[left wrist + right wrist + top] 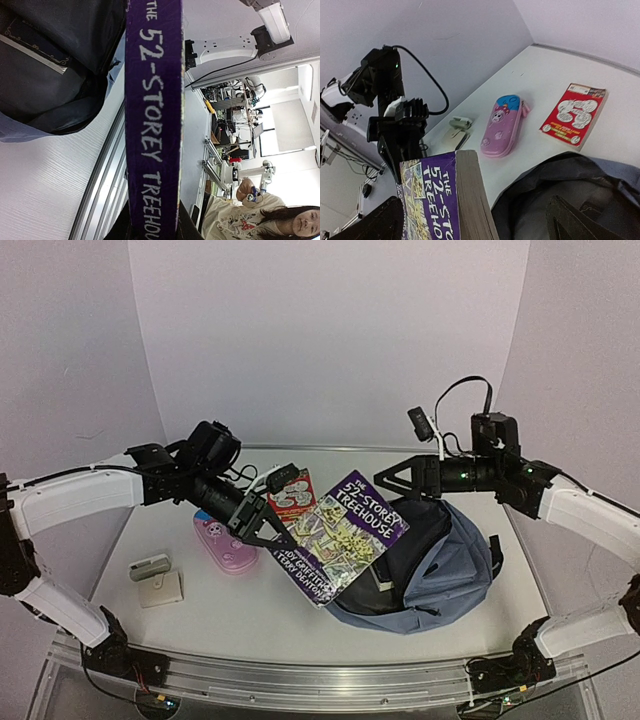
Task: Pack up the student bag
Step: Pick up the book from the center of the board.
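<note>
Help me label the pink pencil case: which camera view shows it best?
The right wrist view: the pink pencil case lies wholly in sight, its cartoon print and blue end plain. The top external view shows it smaller, its far end partly behind the left arm. The left wrist view does not show it.

the bag [440, 560] lies on the right half of the table [250, 620]. a book [345, 535] hangs tilted over its left edge, in the left gripper [272, 537]. a second book [290, 492] lies behind, a pencil case [225, 543] to its left, two small items [150, 567] farther left
</note>
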Action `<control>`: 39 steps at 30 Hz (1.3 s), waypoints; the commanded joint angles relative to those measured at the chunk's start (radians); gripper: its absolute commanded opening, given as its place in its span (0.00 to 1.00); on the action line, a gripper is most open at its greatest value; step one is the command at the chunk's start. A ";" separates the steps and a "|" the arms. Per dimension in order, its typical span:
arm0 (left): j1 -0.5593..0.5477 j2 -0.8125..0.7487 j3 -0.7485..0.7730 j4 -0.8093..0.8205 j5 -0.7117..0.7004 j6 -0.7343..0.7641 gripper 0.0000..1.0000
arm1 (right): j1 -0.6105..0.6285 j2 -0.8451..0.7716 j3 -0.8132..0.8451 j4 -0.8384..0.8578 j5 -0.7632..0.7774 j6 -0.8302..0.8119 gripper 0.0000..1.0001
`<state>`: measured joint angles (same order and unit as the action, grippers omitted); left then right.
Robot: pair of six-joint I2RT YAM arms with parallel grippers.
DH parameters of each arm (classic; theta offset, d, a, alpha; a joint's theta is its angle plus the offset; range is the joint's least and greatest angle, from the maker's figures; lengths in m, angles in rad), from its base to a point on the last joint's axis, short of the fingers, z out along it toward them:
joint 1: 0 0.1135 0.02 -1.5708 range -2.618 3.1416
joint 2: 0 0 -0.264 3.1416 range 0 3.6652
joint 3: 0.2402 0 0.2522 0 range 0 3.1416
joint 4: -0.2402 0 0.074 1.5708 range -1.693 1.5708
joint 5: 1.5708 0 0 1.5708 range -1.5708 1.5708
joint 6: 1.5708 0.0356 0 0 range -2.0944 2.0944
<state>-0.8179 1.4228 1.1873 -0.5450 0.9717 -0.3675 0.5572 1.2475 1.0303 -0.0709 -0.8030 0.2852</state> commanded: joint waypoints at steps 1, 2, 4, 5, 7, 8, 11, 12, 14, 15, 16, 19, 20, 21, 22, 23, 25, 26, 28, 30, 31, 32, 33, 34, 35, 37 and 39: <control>-0.020 -0.012 0.084 0.041 0.075 0.019 0.00 | 0.004 0.019 -0.029 -0.009 -0.249 -0.007 0.98; -0.022 -0.008 0.089 0.042 0.080 0.022 0.00 | 0.005 0.022 -0.033 -0.010 -0.269 -0.004 0.98; -0.026 0.002 0.099 0.045 0.089 0.027 0.00 | 0.005 0.027 -0.045 -0.012 -0.288 -0.001 0.98; -0.029 0.007 0.106 0.045 0.092 0.029 0.00 | 0.006 0.031 -0.052 -0.012 -0.305 -0.003 0.98; -0.032 0.018 0.122 0.042 0.106 0.034 0.00 | 0.008 0.042 -0.063 -0.010 -0.339 -0.004 0.98; -0.032 0.025 0.131 0.039 0.112 0.039 0.00 | 0.012 0.050 -0.064 -0.011 -0.347 -0.005 0.97; -0.032 0.045 0.160 0.014 0.120 0.064 0.00 | 0.030 0.070 -0.060 -0.008 -0.389 -0.015 0.90; -0.032 0.051 0.171 0.003 0.120 0.074 0.00 | 0.037 0.074 -0.057 -0.007 -0.406 -0.020 0.86; -0.032 0.062 0.184 -0.018 0.117 0.094 0.00 | 0.048 0.079 -0.046 -0.008 -0.409 -0.025 0.74; -0.032 0.067 0.190 -0.026 0.114 0.103 0.00 | 0.049 0.081 -0.041 -0.007 -0.415 -0.028 0.67; -0.032 0.070 0.194 -0.035 0.109 0.111 0.00 | 0.049 0.082 -0.036 -0.007 -0.413 -0.029 0.61; -0.032 0.075 0.194 -0.033 0.095 0.123 0.00 | 0.049 0.080 -0.027 -0.005 -0.366 -0.022 0.42; -0.032 0.074 0.193 -0.028 0.089 0.125 0.00 | 0.049 0.079 -0.025 -0.003 -0.350 -0.020 0.37; -0.032 0.074 0.192 -0.022 0.081 0.126 0.00 | 0.049 0.077 -0.024 -0.001 -0.331 -0.016 0.31; -0.031 0.073 0.190 -0.015 0.066 0.125 0.02 | 0.049 0.074 -0.022 0.002 -0.309 -0.010 0.24; -0.030 0.069 0.185 -0.004 0.038 0.121 0.06 | 0.049 0.072 -0.022 0.007 -0.288 0.000 0.17; -0.028 0.054 0.174 0.042 -0.041 0.102 0.31 | 0.049 0.062 -0.028 0.044 -0.249 0.043 0.03; -0.025 0.041 0.158 0.081 -0.092 0.083 0.46 | 0.049 0.055 -0.033 0.063 -0.230 0.069 0.00; -0.022 -0.006 0.076 0.236 -0.170 0.003 0.67 | 0.049 0.025 -0.061 0.162 -0.186 0.137 0.00; -0.021 -0.047 -0.013 0.429 -0.226 -0.071 0.82 | 0.049 -0.010 -0.095 0.277 -0.143 0.226 0.00; -0.021 -0.063 -0.042 0.503 -0.251 -0.098 0.86 | 0.049 -0.029 -0.111 0.331 -0.124 0.270 0.00; -0.021 -0.074 -0.064 0.567 -0.277 -0.118 0.88 | 0.049 -0.046 -0.122 0.371 -0.102 0.306 0.00; -0.021 -0.078 -0.077 0.606 -0.297 -0.130 0.89 | 0.049 -0.062 -0.133 0.409 -0.086 0.336 0.00; -0.021 -0.079 -0.085 0.629 -0.313 -0.140 0.90 | 0.049 -0.078 -0.143 0.448 -0.075 0.364 0.00; -0.021 -0.078 -0.089 0.645 -0.322 -0.149 0.91 | 0.049 -0.093 -0.157 0.493 -0.065 0.393 0.00; -0.021 -0.074 -0.092 0.689 -0.312 -0.172 0.92 | 0.049 -0.120 -0.184 0.569 -0.031 0.444 0.00; -0.021 -0.067 -0.098 0.739 -0.279 -0.199 0.93 | 0.049 -0.140 -0.205 0.604 0.003 0.464 0.00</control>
<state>-0.8387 1.3740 1.0978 -0.0282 0.7050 -0.4865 0.6056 1.1854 0.8447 0.2447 -0.8840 0.6210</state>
